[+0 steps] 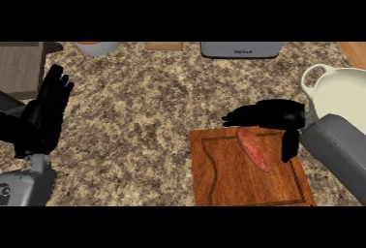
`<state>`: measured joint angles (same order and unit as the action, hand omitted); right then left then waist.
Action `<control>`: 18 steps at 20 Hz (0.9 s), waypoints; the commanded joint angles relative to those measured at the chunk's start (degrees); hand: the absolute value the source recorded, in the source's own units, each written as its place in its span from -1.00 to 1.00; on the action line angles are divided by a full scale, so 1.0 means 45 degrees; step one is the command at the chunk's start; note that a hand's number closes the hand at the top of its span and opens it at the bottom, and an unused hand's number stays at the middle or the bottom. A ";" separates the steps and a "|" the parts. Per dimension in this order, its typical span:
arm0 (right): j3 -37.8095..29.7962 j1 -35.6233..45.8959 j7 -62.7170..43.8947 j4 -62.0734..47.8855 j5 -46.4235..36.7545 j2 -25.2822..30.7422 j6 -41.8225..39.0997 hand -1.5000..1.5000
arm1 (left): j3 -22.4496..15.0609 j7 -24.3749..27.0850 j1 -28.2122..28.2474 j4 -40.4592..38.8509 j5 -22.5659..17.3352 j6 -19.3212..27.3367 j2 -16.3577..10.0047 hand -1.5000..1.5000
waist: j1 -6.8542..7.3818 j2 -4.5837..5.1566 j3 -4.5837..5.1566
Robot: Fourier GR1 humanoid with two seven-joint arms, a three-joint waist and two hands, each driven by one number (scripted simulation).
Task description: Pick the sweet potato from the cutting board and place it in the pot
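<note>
Right now your right hand [266,115] hovers at the far edge of the cutting board [227,180], with the fingers stretched leftward across the far tip of the sweet potato [254,149] and the thumb hanging down along its right side. The hand is spread wide. It brackets the vegetable but is not closed on it, as far as this view shows, and whether any finger already touches the tip is hidden under the palm.

The sweet potato lies on the board's far right part, long axis running near to far, slightly slanted. That orientation probably explains your approach: fingers on one flank and thumb on the other let you close across the narrow width instead of along the length.

The pot [344,96], white with a loop handle, stands on the counter [157,97] to the right of the board and a little farther away, close to your right forearm [334,145]. That makes the right arm the sensible one for the job, since the carry would be short and rightward.

Your left hand [44,112] rests open at the left edge, fingers up, well apart from the work.

I judge this as the grasp stage, with nothing lifted yet. You likely need to lower the hand and close round the potato's middle, since a hold at the tapered tip could let it slip.
</note>
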<state>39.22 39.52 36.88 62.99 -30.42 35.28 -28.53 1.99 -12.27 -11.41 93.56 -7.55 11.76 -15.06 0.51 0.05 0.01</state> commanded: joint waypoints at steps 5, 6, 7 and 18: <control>-0.0262 -0.0575 0.1122 -0.0690 -0.1515 -0.0738 -0.0038 -1.00 | 0.0137 -0.0343 0.0240 0.0416 0.0098 -0.0144 0.0260 0.00 | -0.0023 -0.0004 -0.0003; -0.0024 -0.0980 0.1145 -0.0765 -0.1775 -0.0766 0.0410 -1.00 | 0.0316 0.0643 0.0579 -0.0257 0.0129 -0.0321 0.0336 0.00 | -0.0037 0.0004 -0.0001; -0.0431 -0.0727 0.0905 -0.0691 -0.1850 -0.0829 -0.0111 -1.00 | 0.0649 0.0326 0.0374 -0.0029 0.0073 -0.0431 0.0012 0.00 | -0.0044 -0.0006 -0.0001; -0.0001 -0.0388 0.2939 -0.2200 -0.3542 -0.1902 0.1727 1.00 | 0.0658 -0.0025 -0.0245 -0.0348 0.0196 -0.0669 0.0153 0.00 | 0.0010 0.0023 -0.0005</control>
<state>38.54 37.63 43.21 55.80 -43.41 27.98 -22.15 4.46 -12.61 -12.28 92.70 -6.58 9.60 -14.18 0.44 0.06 0.03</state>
